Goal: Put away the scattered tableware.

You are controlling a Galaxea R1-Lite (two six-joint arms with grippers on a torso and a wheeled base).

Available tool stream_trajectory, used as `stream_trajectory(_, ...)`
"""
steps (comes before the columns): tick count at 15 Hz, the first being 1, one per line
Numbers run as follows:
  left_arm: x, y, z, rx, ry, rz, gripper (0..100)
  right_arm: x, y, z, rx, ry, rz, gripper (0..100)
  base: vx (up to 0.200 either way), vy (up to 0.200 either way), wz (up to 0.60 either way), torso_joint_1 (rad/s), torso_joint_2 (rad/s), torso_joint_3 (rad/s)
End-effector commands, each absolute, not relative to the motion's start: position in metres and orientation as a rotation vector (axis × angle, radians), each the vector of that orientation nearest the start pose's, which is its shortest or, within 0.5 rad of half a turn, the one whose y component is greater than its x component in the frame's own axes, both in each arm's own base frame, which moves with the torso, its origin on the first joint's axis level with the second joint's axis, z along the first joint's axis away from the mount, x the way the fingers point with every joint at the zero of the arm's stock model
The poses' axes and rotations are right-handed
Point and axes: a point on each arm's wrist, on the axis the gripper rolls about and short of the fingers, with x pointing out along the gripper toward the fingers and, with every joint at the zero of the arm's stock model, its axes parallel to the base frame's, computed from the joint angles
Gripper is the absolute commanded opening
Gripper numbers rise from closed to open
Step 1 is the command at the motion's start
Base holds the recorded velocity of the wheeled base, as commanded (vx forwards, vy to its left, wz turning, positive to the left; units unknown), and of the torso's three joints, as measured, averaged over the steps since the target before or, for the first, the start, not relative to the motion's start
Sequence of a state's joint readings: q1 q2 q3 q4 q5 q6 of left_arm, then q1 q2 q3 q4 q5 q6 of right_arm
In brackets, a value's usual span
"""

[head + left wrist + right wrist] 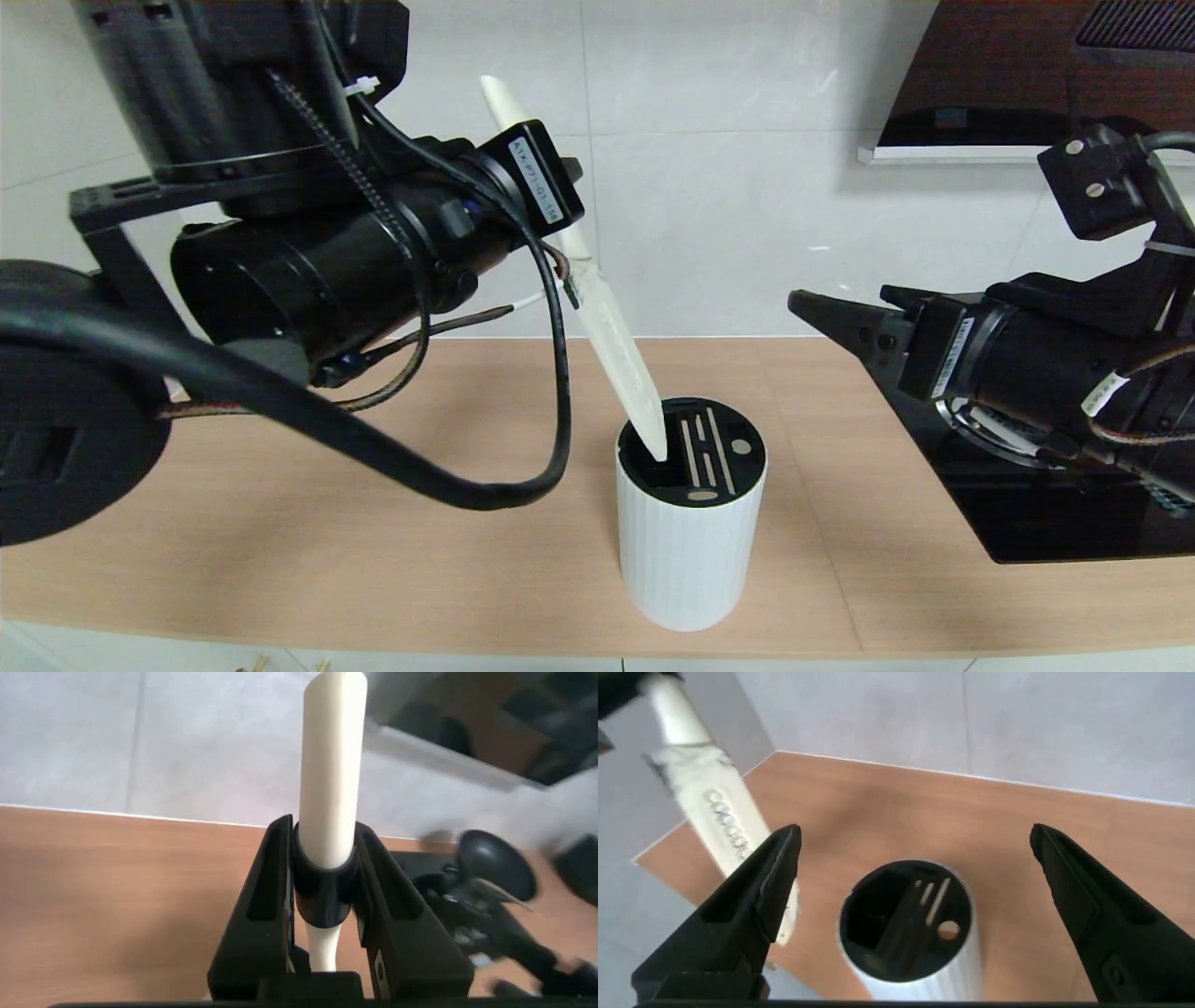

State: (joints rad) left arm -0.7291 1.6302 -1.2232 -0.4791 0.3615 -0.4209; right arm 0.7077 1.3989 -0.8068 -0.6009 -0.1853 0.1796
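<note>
Head view: white knife [621, 359] hangs tilted, handle up toward the wall, tip not yet at the wide slot in the top of the white ribbed knife holder [691, 551], which stands on the wooden counter [280, 523]. Left gripper [558, 187] is clamped on the handle, arm coming in high from the left, approx. over the counter's left half. Right gripper [840, 313] is spread wide w/ nothing in it, held level over the black cooktop [1027, 523], well right of the holder.

Left wrist view: fingers [271, 887] pinch the cream handle [332, 765] from both sides.

Right wrist view: right gripper [915, 840] gapes, holder [943, 980] between its fingers [757, 905] but farther off. Knife [719, 831] slants down behind one finger, tip clear to the left of the holder.
</note>
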Motion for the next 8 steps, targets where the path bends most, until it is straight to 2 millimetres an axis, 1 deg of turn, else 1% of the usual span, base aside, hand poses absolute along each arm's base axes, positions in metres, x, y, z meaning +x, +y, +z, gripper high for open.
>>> stream_trajectory(1,0.244,-0.207,0.299,-0.437,0.012,-0.345,0,0.186,0.151,0.258,0.172,0.05,0.514,100,0.0,0.0,0.0,0.0,0.0,0.0)
stream_trajectory(3,0.249,-0.212,0.296,-0.407,-0.042,-0.288,0,0.188,0.153,0.256,0.168,0.058,0.513,100,0.0,0.0,0.0,0.0,0.0,0.0)
stream_trajectory(5,0.257,-0.221,0.287,-0.366,-0.07,-0.233,0,0.188,0.153,0.255,0.15,0.058,0.508,100,0.0,0.0,0.0,0.0,0.0,0.0)
stream_trajectory(8,0.259,-0.247,0.27,-0.33,-0.091,-0.221,0,0.188,0.153,0.251,0.125,0.064,0.506,100,0.0,0.0,0.0,0.0,0.0,0.0)
